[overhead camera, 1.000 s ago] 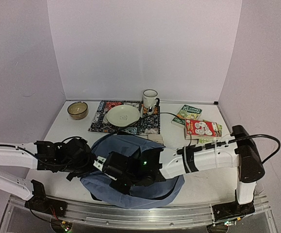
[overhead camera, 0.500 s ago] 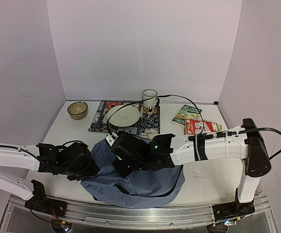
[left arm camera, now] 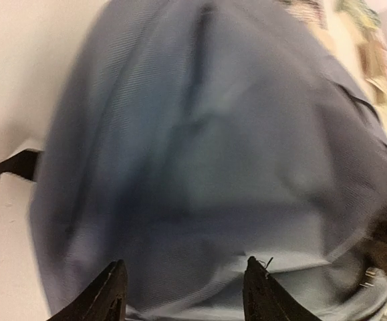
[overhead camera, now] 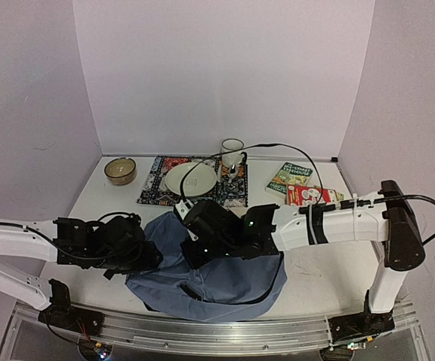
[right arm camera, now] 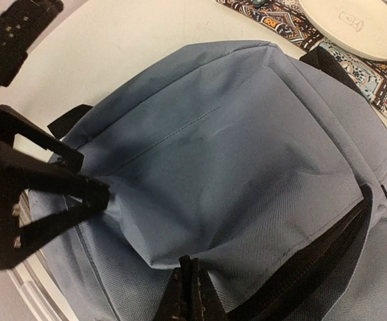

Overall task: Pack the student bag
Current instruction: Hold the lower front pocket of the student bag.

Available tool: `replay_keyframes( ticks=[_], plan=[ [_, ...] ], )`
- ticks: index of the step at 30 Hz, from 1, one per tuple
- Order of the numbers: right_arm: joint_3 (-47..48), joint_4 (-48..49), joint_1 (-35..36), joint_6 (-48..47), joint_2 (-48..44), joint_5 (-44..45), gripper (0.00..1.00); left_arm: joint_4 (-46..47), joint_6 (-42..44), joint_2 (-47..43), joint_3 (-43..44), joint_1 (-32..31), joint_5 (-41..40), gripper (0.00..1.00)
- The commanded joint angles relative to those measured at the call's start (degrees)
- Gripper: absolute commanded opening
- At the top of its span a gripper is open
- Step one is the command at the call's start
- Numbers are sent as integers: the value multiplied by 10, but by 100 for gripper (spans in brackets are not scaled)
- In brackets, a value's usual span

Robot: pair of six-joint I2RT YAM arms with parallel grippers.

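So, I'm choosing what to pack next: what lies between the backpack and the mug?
Between backpack and mug lies a patterned placemat carrying a cream plate, clearest in the top view.

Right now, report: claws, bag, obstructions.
Left claw open at student bag. Right claw shut on its fabric. Books beyond bag, unpacked.

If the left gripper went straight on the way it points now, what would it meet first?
The student bag: its blue fabric fills the left wrist view right ahead of the left gripper, seemingly very close, though blur hides depth.
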Motion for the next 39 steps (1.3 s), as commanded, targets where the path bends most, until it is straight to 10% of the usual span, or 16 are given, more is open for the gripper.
replay_keyframes(
  ticks=[1, 12, 27, 39],
  plan=[
    [-15, 45, -5, 32, -37, -7, 0, 16, 38, -1, 62, -62, -55, 63],
    [-93, 138, -5, 110, -80, -3, 0, 121, 23, 38, 41, -197, -152, 65],
    [-108, 172, -5, 131, -85, -38, 0, 211, 81, 135, 46, -208, -194, 59],
    [-106, 168, -9, 104, -103, 18, 0, 214, 81, 154, 55, -211, -150, 0]
  ],
)
